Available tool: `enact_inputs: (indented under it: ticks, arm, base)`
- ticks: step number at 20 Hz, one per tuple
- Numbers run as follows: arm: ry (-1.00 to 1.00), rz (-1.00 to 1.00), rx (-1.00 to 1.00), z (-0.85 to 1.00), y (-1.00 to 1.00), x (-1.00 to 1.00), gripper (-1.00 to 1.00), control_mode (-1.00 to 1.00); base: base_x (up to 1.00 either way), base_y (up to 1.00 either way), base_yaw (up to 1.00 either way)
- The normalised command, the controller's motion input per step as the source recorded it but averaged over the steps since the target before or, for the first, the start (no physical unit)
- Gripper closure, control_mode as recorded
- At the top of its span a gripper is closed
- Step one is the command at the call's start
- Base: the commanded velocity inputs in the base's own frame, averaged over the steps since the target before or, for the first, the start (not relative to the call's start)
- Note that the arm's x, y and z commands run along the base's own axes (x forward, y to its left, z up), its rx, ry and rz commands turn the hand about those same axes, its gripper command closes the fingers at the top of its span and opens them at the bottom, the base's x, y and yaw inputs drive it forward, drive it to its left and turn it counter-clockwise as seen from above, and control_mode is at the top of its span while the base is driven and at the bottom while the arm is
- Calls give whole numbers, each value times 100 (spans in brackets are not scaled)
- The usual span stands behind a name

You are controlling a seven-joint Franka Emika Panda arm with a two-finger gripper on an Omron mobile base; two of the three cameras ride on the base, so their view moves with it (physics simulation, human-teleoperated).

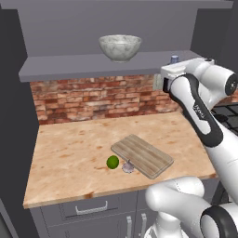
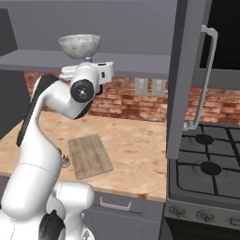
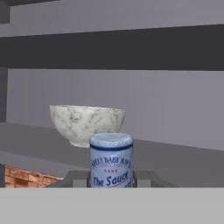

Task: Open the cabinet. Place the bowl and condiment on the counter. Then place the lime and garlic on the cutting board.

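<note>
Grey cabinet [image 1: 116, 28] stands open above a brick wall [image 1: 93, 100], the condiment in the air in front of its shelf near the right end, with the pincer [image 3: 111, 181] pinching it between both fingers. Left of it on the shelf sits the bowl [image 1: 120, 47], apart from the bottle. Below, on the bench [image 1: 69, 158], the lime [image 1: 112, 161] and garlic [image 1: 128, 167] lie just beside the cutting board [image 1: 142, 155], at its front-left edge, near the bench's front.
</note>
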Motion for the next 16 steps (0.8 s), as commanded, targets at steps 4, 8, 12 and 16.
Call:
enact_inputs:
  ticks: [4, 8, 12, 16]
  arm:
    - [-1, 0, 0, -47, -12, -17, 100, -100]
    - [-1, 0, -2, -42, -16, -18, 100, -100]
    - [0, 0, 0, -38, -19, -19, 100, -100]
    - [0, 0, -1, -34, -15, 0, 100, -100]
  base:
    - [0, 0, 0]
    - [0, 0, 0]
    - [0, 0, 0]
    - [0, 0, 0]
